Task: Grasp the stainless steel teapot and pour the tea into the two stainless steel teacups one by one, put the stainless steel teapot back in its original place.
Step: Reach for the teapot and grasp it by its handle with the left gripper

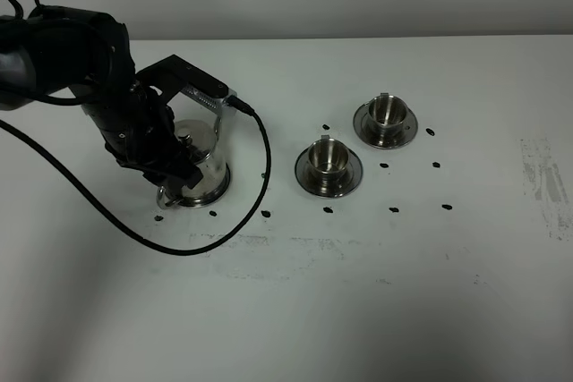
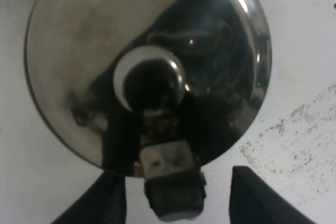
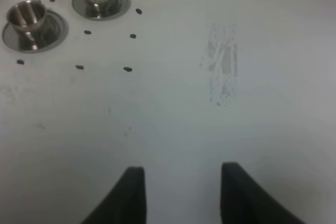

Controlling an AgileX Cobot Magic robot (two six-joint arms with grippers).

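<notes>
Nearest you, the white tabletop [image 1: 295, 310] lay matte and scuffed, with small black dots [image 1: 266, 214] marked across it. Behind that, left of centre in the high view, your left claw [image 1: 179, 176] hung over the stainless steel teapot [image 1: 208, 163]. Its black fingers [image 2: 100, 203] stood about halfway apart, one on either side of the ring handle [image 2: 169, 182]. A strip of white table showed between each finger and the handle, so you had no grip on it. The pot was mirror-bright and round from above, with a ball-like knob [image 2: 149, 83], and it sat on its shallow steel tray [image 1: 215, 192]. A black cable [image 1: 267, 149] curved past it. Right of centre, the nearer teacup [image 1: 328, 157] stood on its round saucer [image 1: 351, 178], both polished steel. Further back and to the right stood the second teacup [image 1: 387, 112] on its own saucer. Your right claw [image 3: 182, 167], outside the high view, showed in its wrist camera with fingers parted over bare table, holding nothing.
</notes>
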